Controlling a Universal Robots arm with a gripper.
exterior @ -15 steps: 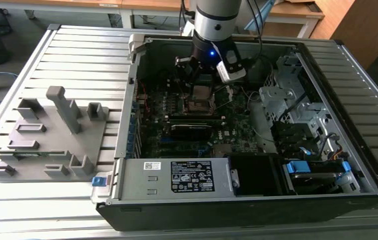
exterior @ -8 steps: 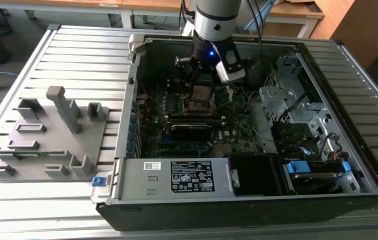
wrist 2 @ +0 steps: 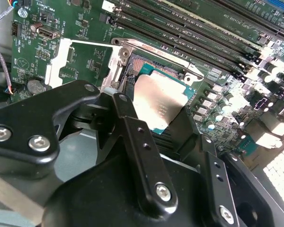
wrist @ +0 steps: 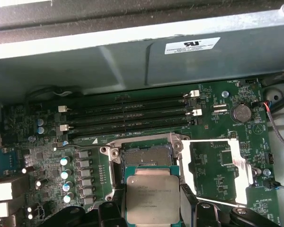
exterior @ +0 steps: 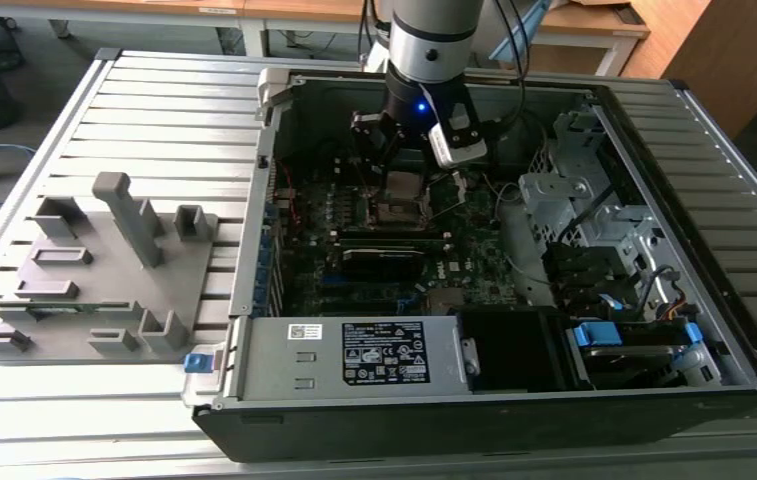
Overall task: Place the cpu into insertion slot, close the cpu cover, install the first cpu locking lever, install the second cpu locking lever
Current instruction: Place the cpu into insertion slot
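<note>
The pincer (wrist 2: 157, 112) is clamped on the cpu (wrist 2: 160, 100). Its two black fingers (wrist 2: 132, 137) press against opposite edges of the chip, and the dull silver top faces up between them. In the first wrist view the cpu (wrist: 149, 196) sits between the fingertips of the pincer (wrist: 149, 210), and its far edge overlaps the near rim of the insertion slot (wrist: 144, 152). The chip is held just above the slot and is not seated. Part of the slot's dark inside shows beyond the chip, on the side away from the pincer body. In the second wrist view the same uncovered strip of the insertion slot (wrist 2: 135, 66) shows just past the chip's far corner.

The cpu cover (wrist: 240, 165) is swung open and lies beside the slot, off to one side of the fingers. Green circuit board (wrist: 217, 101) shows through its square cut-out. The cover (wrist 2: 54, 64) stands clear of the pincer, not touching it.

In the exterior view the pincer (exterior: 405, 180) reaches straight down from the arm into the open computer case (exterior: 271, 180), which lies on the slatted table (exterior: 165, 110). A grey fixture tray (exterior: 98, 270) rests on the table, well apart from the pincer, towards the exterior view's left.
</note>
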